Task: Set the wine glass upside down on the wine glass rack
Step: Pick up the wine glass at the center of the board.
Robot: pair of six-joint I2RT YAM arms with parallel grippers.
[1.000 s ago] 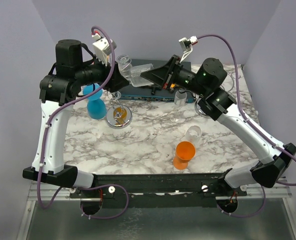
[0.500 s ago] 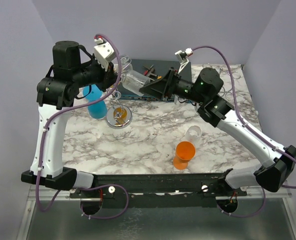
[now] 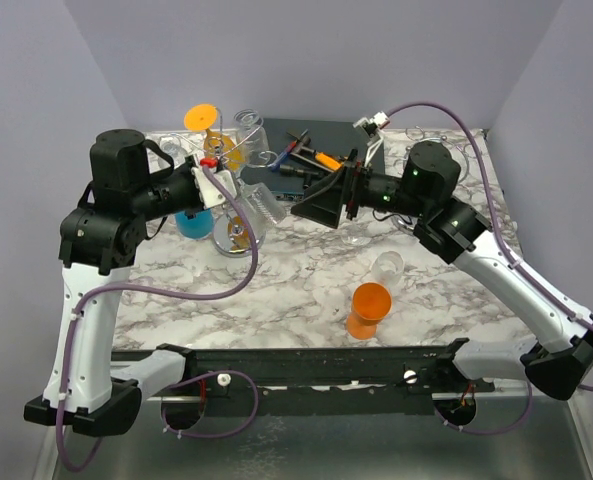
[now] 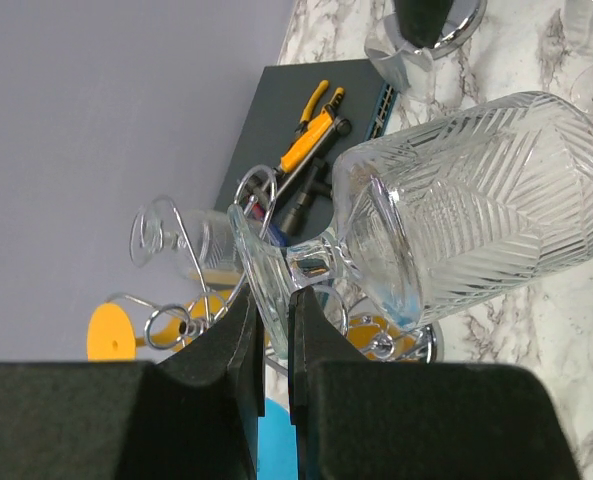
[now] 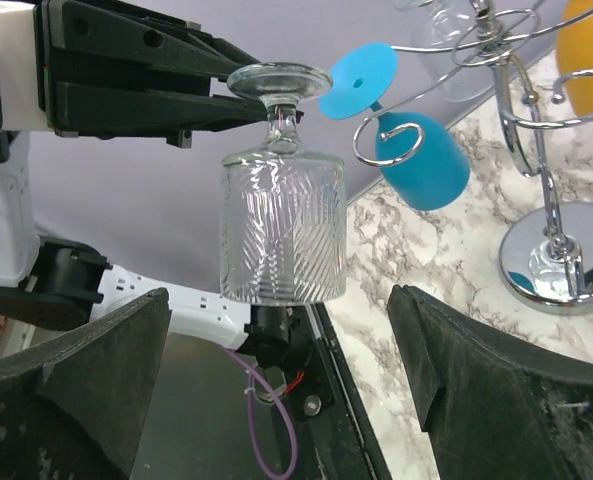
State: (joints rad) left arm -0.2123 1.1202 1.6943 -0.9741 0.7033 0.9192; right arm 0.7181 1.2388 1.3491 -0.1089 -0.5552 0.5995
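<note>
The clear ribbed wine glass (image 3: 260,206) hangs upside down in the air, bowl down (image 5: 284,230). My left gripper (image 4: 273,310) is shut on its round foot (image 5: 279,80), with the bowl (image 4: 476,210) sticking out past the fingers. The chrome wine glass rack (image 3: 238,236) stands just behind the glass, its wire rings (image 4: 256,190) close to the foot. My right gripper (image 3: 314,203) is open wide just right of the glass, its fingers (image 5: 76,385) standing off both sides of the bowl without touching it.
A blue glass (image 5: 416,155), an orange glass (image 3: 204,118) and a clear one (image 4: 171,235) hang on the rack. A dark box with tools (image 3: 316,152) lies behind. An orange glass (image 3: 368,308) and a clear glass (image 3: 386,265) stand on the marble table (image 3: 276,290).
My right gripper let go of the bowl and opened wide. My left gripper shut on the foot and swung the glass down toward the rack, bowl now pointing down.
</note>
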